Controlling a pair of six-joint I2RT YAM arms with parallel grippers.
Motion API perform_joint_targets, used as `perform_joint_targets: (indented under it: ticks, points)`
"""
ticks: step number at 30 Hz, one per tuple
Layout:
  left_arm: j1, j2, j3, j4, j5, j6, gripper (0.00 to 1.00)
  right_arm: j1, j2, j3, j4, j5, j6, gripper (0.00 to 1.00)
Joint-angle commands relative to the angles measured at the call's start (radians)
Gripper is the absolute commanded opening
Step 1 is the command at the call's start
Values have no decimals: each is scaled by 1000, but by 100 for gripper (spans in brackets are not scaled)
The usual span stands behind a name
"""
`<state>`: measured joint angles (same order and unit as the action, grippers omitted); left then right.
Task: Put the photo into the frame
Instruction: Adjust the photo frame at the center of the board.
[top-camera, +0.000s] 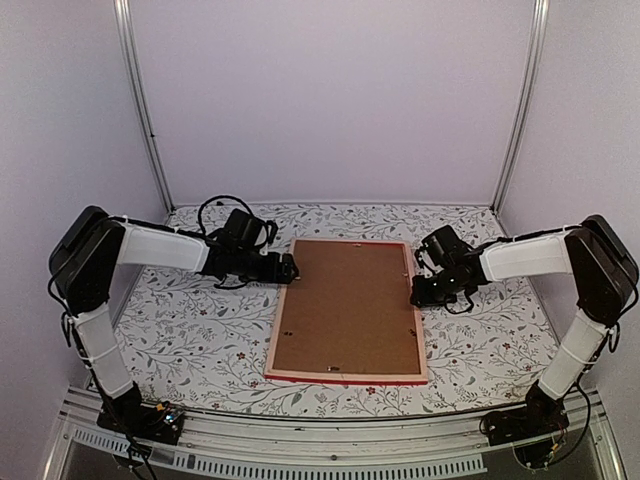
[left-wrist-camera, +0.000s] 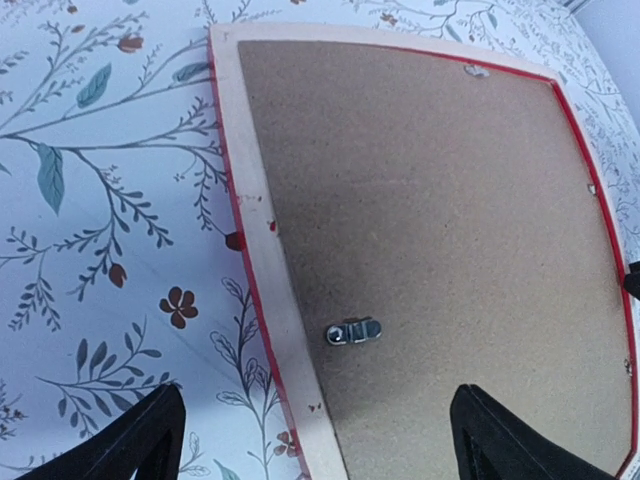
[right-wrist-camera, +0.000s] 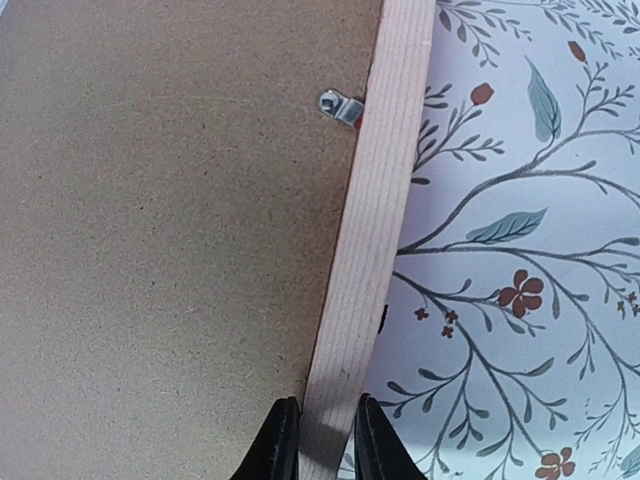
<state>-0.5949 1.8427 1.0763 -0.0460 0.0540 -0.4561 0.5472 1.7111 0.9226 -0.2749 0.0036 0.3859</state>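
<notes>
The frame (top-camera: 345, 377) lies face down mid-table, pale wood back up, red edge showing. The brown backing board (top-camera: 350, 305) fills it. The photo is hidden. My left gripper (top-camera: 290, 268) is open at the frame's far left corner. In the left wrist view it (left-wrist-camera: 315, 400) hovers over the left rail (left-wrist-camera: 255, 220) and board (left-wrist-camera: 430, 200), holding nothing, near a metal clip (left-wrist-camera: 353, 331). My right gripper (top-camera: 416, 292) is at the right rail. In the right wrist view its fingers (right-wrist-camera: 280, 440) close on either side of the wooden rail (right-wrist-camera: 380, 200).
The table wears a floral cloth (top-camera: 190, 330). A second metal clip (right-wrist-camera: 340, 105) sits on the board (right-wrist-camera: 170, 220) by the right rail. White walls and metal posts enclose the back and sides.
</notes>
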Motion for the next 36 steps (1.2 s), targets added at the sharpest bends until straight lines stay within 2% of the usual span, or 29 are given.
perform_joint_targets:
  ticks: [1, 5, 10, 14, 20, 28, 36]
  points:
    - [2, 28, -3, 29, 89, -22, 94, -31, 25, 26, 9, -46, -119, 18]
    - [2, 16, -43, 97, 130, -64, 93, -40, 28, 36, 10, -83, -190, 16]
    - [3, -13, -72, 104, 105, -102, 92, -41, 21, 49, 4, -123, -230, 17]
    - [3, -11, -61, 82, 55, -106, 92, -41, 14, 60, 3, -131, -195, 24]
    - [18, 5, -30, 68, 57, -97, 90, -41, -1, 76, 0, -126, -133, 39]
    - [26, -1, 3, 49, 36, -83, 83, -41, 0, 82, 0, -101, -87, 45]
    - [31, 11, 10, 49, -11, -74, 86, -31, -74, 80, 31, -117, -42, 58]
